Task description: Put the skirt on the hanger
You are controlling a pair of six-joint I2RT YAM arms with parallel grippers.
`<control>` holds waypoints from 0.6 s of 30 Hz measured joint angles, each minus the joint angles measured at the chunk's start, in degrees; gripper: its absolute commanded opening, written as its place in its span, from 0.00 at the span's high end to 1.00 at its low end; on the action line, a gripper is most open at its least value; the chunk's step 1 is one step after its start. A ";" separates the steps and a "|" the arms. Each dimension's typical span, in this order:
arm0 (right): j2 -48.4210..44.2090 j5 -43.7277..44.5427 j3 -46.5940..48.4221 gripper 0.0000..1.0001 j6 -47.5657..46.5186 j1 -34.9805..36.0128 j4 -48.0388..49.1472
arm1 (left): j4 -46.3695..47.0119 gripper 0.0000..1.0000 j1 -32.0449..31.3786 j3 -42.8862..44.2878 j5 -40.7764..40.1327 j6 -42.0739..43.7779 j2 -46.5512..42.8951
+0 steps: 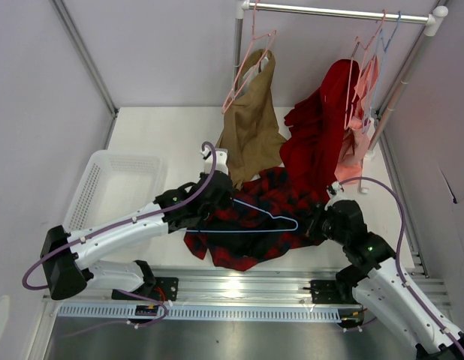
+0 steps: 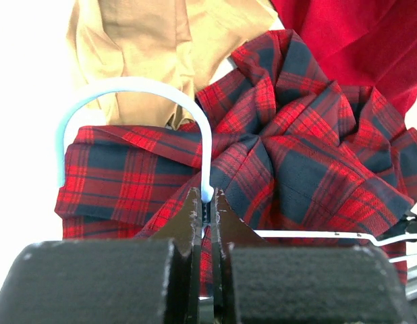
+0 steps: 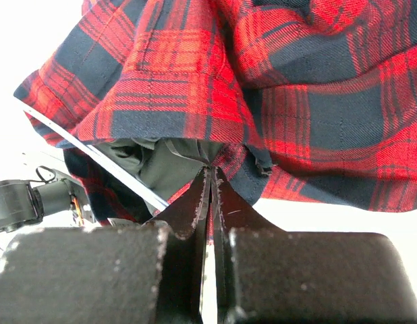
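The skirt (image 1: 247, 244) lies in a rumpled heap on the white table (image 1: 164, 131), near the front edge and between the two arms. The hanger (image 1: 243, 230) is held up above it, its pale blue triangle stretched across the plaid with the hook end turned to the left. The left gripper (image 1: 219, 196) reaches in from that side with its fingers pressed together on the hanger's neck, right below the hook. Its own camera shows the blue hook arching up from between the tips, with folds of plaid bunched behind. The right gripper (image 1: 320, 223) is at the skirt's right edge, its fingers pinched tight on the hem. Seen from its wrist, the cloth drapes up and over the tips while a thin run of the hanger's wire slants past on the left. Just behind the heap a tan garment (image 1: 251, 124) and a plain red garment (image 1: 318, 127) hang from the rail (image 1: 337, 10), and a white basket (image 1: 104, 184) sits off to the left
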 measured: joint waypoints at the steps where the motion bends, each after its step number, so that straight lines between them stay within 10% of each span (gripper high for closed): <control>1: -0.22 0.20 0.00 0.98 0.00 0.00 -0.13 | -0.02 1.00 0.00 0.00 -0.33 -0.22 0.00; 18: -1.44 2.14 0.66 0.99 0.04 0.00 -1.03 | 0.02 1.00 0.00 -0.04 -2.97 -1.55 0.96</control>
